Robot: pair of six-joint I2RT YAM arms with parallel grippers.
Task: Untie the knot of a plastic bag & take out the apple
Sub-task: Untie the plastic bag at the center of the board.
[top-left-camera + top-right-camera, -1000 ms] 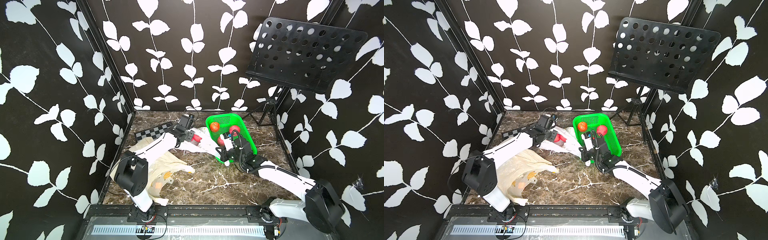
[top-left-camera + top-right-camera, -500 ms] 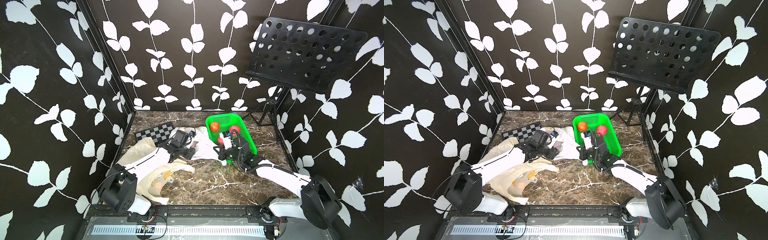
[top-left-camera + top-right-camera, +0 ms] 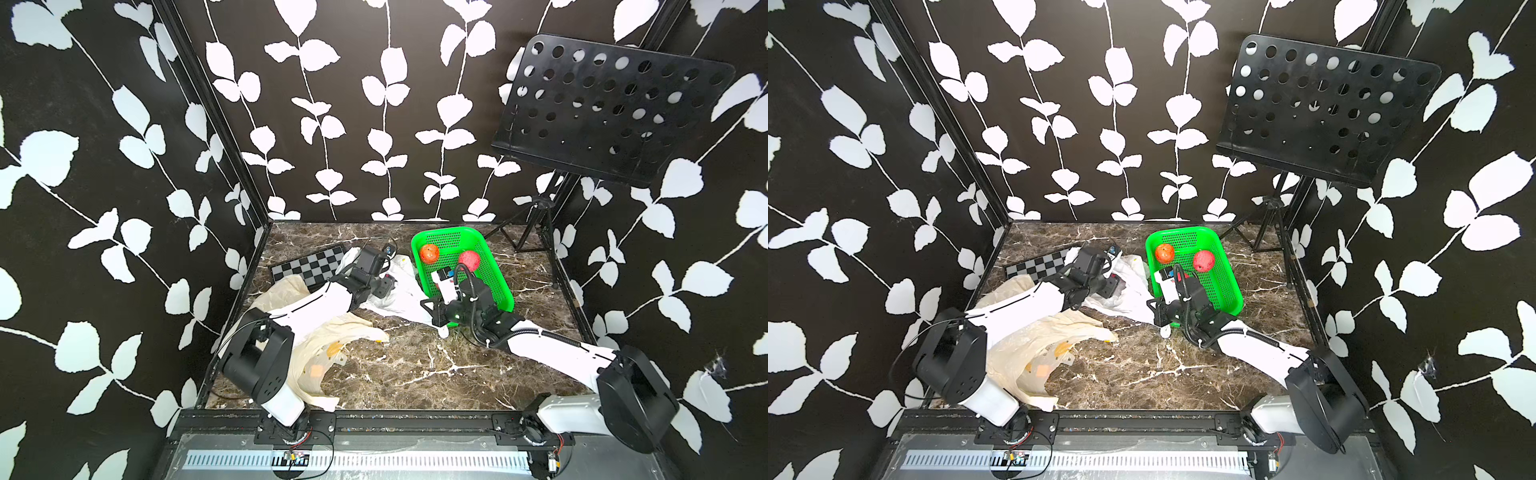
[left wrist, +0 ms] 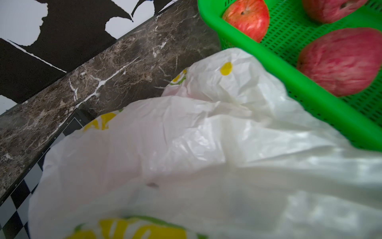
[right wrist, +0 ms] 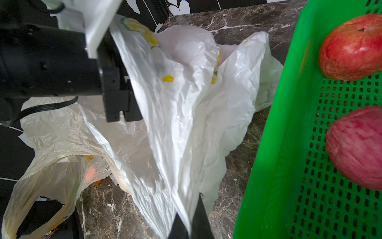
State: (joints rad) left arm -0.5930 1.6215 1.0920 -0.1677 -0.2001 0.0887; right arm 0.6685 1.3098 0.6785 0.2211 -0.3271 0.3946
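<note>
Table (image 3: 415, 374) of dark marble holds the white bag (image 3: 405, 291), slumped against the green basket (image 3: 446, 231). My right gripper (image 5: 189, 223) pinches the bag's stretched corner. The left gripper (image 3: 385, 286) sits against the plastic, and I can't read its jaws. Red apples (image 3: 429, 252) lie in the basket.

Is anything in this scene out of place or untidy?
Yes. A cream bag lies crumpled under the left arm, and the checkered board is partly covered by it and by the white bag. Nothing looks spilled or broken.

Green basket (image 3: 451, 240), checkerboard (image 3: 309, 266), music stand (image 3: 611, 112)
</note>
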